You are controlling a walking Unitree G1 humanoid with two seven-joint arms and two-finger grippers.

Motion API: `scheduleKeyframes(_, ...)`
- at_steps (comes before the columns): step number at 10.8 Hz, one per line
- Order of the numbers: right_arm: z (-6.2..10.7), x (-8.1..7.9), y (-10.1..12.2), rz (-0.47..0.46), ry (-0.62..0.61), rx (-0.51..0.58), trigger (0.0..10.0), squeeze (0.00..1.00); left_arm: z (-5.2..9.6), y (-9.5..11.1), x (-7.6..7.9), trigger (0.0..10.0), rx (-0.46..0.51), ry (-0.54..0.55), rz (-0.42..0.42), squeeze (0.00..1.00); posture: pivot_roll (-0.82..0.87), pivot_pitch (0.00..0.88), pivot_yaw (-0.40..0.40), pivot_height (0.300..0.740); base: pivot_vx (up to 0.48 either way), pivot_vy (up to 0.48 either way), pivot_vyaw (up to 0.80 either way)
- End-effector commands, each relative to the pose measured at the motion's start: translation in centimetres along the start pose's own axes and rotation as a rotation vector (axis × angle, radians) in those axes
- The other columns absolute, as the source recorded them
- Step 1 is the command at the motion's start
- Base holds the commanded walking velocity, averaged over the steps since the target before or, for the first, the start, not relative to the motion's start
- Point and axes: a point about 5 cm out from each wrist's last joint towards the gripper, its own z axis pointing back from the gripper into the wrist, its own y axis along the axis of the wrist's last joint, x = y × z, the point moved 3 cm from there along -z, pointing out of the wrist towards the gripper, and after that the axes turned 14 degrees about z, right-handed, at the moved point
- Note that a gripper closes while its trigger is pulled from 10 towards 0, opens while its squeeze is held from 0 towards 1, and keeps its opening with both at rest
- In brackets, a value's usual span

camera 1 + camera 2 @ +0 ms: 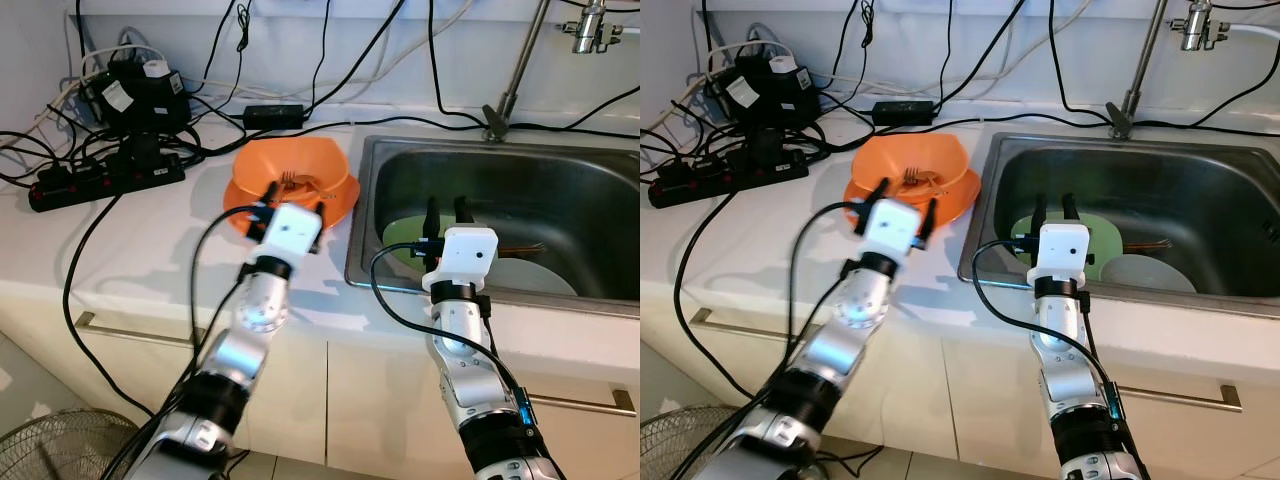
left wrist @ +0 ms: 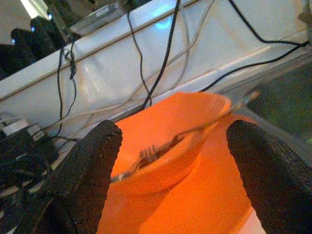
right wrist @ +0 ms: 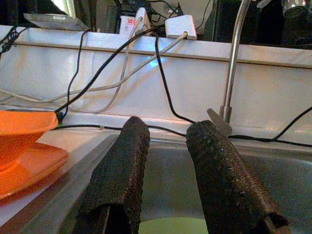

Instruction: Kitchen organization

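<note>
The left claw is held wide open just in front of the orange bowl, which is stacked on an orange plate near the sink edge on the desk. A fork is laid in the bowl. The right claw is held slightly open over the sink's near edge. A green plate is partly hidden behind it. The far left is crowded with cables.

My head cameras look down over counter and sink. My left wrist camera sits close on the orange bowl; the right faces the faucet, sharing that bowl.
</note>
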Motion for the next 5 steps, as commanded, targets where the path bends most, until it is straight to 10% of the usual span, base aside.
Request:
scheduleKeyframes(1,-0.3,0.0,0.1,0.001,-0.002,0.006,10.0,0.0,-0.4,0.4,0.3,10.0,0.009,-0.024,-0.008,0.0,0.02,0.0,0.058,0.74,0.0,0.0,0.0)
scheduleKeyframes(5,-0.2,-0.1,0.2,-0.004,-0.004,0.006,10.0,0.0,0.2,2.1,-1.2,10.0,0.095,0.014,0.002,0.0,0.03,0.0,0.059,0.74,0.0,0.0,0.0)
